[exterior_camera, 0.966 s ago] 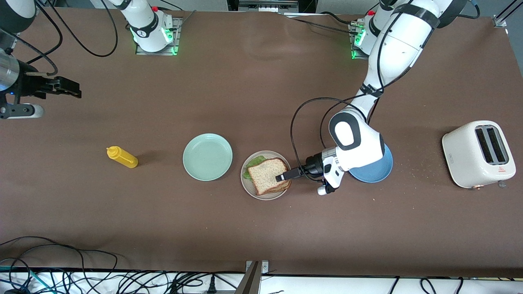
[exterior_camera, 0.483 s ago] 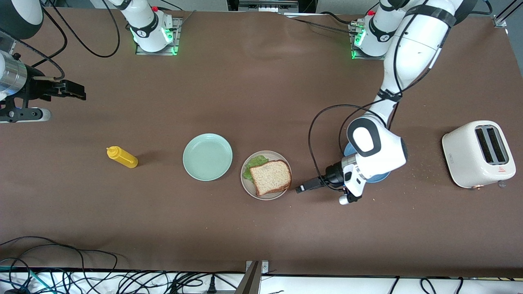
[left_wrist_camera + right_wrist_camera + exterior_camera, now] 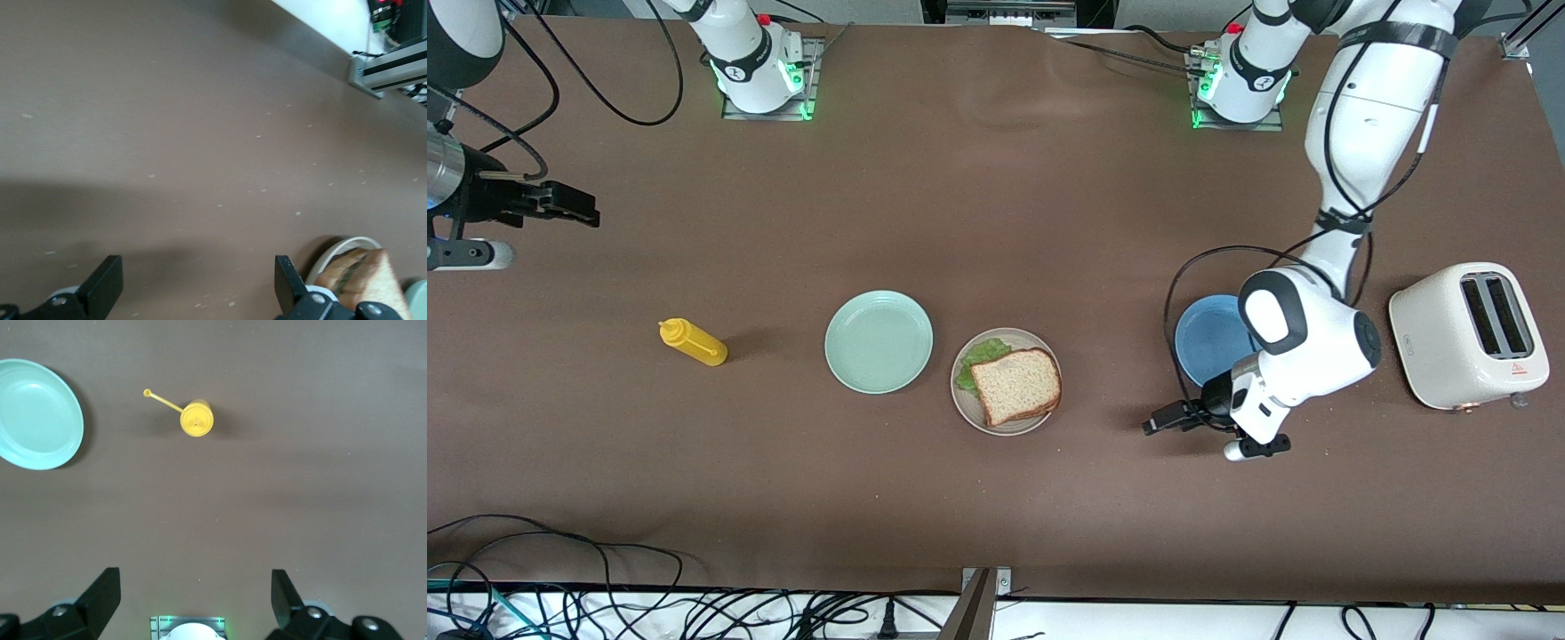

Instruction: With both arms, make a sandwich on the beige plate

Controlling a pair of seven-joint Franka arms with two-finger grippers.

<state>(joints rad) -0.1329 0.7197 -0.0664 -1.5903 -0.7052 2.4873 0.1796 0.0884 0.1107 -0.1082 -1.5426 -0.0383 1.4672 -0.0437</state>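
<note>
The sandwich (image 3: 1016, 386) lies on the beige plate (image 3: 964, 404): a pale speckled slice on top, with green lettuce (image 3: 980, 355) sticking out from under it. My left gripper (image 3: 1150, 426) hangs open and empty over bare table between the beige plate and the blue plate. In the left wrist view the left gripper (image 3: 197, 288) has only tabletop between its fingers, and the sandwich (image 3: 363, 279) shows at the edge. My right gripper (image 3: 587, 212) waits open over the right arm's end of the table. The right wrist view shows the right gripper (image 3: 193, 597) empty.
A mint-green plate (image 3: 879, 341) sits beside the beige plate, and a yellow squeeze bottle (image 3: 692, 342) lies toward the right arm's end. The blue plate (image 3: 1205, 342) is partly under the left arm. A white toaster (image 3: 1467, 335) stands at the left arm's end. Cables run along the front edge.
The left gripper has pulled away from the sandwich toward the left arm's end, uncovering most of the blue plate. The sandwich stays put. The right gripper has barely shifted.
</note>
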